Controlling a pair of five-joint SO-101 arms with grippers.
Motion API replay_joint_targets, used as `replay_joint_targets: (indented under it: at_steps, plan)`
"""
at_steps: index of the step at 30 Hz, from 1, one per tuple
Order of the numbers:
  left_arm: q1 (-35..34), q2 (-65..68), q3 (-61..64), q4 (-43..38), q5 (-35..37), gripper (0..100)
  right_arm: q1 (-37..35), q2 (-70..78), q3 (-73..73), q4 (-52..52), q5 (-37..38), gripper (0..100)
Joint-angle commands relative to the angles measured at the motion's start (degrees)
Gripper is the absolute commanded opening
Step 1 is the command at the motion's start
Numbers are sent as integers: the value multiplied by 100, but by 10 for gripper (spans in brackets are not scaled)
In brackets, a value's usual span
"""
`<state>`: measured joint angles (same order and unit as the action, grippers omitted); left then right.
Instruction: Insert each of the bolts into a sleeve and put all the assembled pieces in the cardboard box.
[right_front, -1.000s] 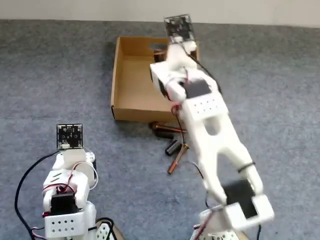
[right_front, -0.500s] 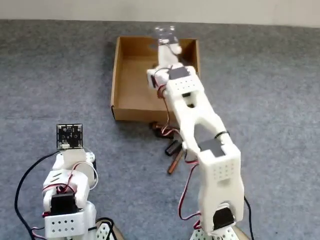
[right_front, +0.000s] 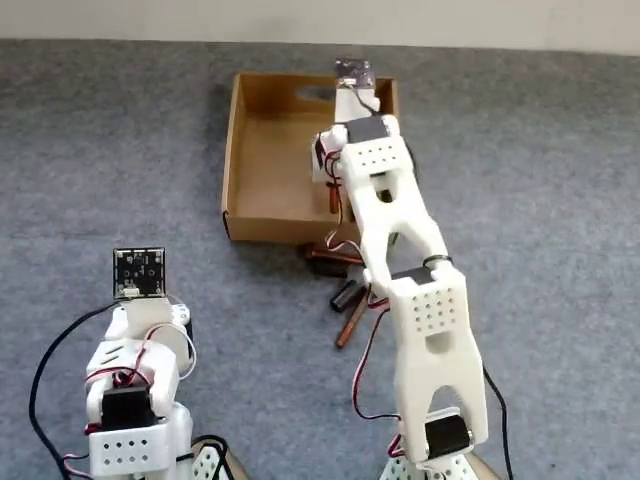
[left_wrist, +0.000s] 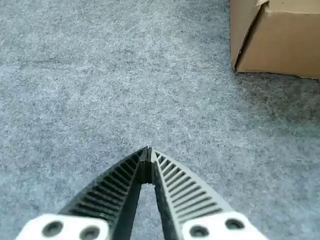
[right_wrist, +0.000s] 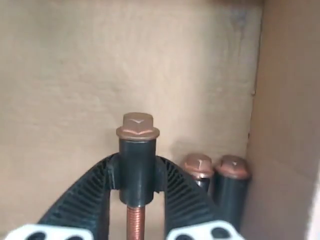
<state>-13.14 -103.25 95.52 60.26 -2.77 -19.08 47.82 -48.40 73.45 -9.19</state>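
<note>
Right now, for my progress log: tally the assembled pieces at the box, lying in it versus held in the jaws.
Assembled pieces lying in the cardboard box: 2
Assembled piece held in the right gripper, jaws shut on it: 1
Total: 3

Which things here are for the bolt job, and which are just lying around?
For the job: cardboard box; sleeved bolt in right gripper; two finished pieces inside the box; loose bolts and sleeves.
Just there: grey carpet.
</note>
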Motion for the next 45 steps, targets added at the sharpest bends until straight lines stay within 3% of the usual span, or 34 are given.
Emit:
replay_joint_targets:
  at_steps: [1, 28, 33, 35, 45]
  plan:
    - [-40, -40, -198, -97, -53, 10, 57, 40, -567, 400, 44, 6]
    - [-40, -40, -233, -97, -53, 10, 4, 497, -611, 980, 26, 10]
    - [-40, -40, -233, -97, -53, 10, -13, 435, -646, 971, 53, 128]
    - [-40, -40, -233, -97, -53, 10, -22, 444, -866, 1007, 70, 174]
    - [-40, -40, -233, -97, -53, 10, 4, 462, -3354, 2097, 70, 173]
